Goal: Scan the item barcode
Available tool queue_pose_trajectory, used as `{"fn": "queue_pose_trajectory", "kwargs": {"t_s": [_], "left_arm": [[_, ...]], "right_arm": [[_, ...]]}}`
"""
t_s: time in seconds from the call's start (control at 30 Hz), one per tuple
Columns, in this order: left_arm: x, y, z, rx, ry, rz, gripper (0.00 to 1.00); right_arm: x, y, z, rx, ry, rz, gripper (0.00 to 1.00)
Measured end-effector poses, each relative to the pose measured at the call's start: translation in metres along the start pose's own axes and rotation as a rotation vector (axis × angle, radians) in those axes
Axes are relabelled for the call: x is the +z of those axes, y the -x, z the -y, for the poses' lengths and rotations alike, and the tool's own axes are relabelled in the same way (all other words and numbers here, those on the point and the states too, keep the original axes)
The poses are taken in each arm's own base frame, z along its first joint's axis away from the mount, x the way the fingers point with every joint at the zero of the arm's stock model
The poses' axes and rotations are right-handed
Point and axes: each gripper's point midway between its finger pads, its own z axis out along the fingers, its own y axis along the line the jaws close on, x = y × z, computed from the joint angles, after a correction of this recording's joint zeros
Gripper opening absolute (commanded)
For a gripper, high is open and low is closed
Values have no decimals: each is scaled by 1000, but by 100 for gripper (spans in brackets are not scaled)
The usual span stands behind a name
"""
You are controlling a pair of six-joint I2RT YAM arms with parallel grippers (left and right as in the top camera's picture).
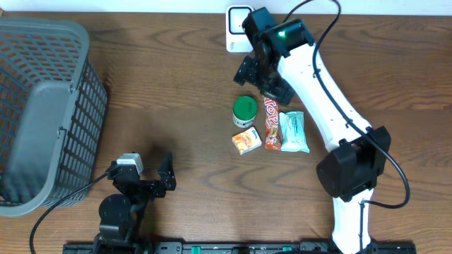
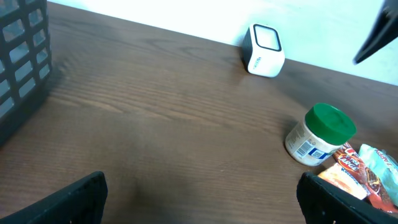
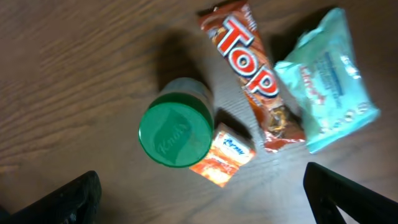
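Four items lie grouped right of the table's centre: a green-lidded jar (image 1: 244,111) (image 3: 176,129) (image 2: 319,134), a red "Top" bar (image 1: 271,123) (image 3: 255,76), a teal packet (image 1: 293,132) (image 3: 325,79) and a small orange box (image 1: 246,141) (image 3: 222,155). The white barcode scanner (image 1: 238,28) (image 2: 264,50) stands at the far edge. My right gripper (image 1: 263,80) (image 3: 199,194) hovers open over the far side of the group, holding nothing. My left gripper (image 1: 157,183) (image 2: 200,198) rests open and empty near the front left, facing the items.
A large grey mesh basket (image 1: 42,113) (image 2: 22,56) fills the left side of the table. The right arm's white links (image 1: 332,113) stretch from the front right across to the scanner's side. Bare wood lies between the basket and the items.
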Motion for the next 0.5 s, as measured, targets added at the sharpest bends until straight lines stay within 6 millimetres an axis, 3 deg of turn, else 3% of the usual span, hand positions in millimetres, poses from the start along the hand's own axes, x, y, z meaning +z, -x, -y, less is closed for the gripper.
{"fn": "queue_pose_trajectory", "kwargs": {"t_s": [0.27,0.5], "left_arm": [[0,0,0,0,0,0,98],[0,0,0,0,0,0,98]], "right_arm": [[33,-13,-21,-80,111,-84,99],[54,-23,-14,-77,97,-133,99]]}}
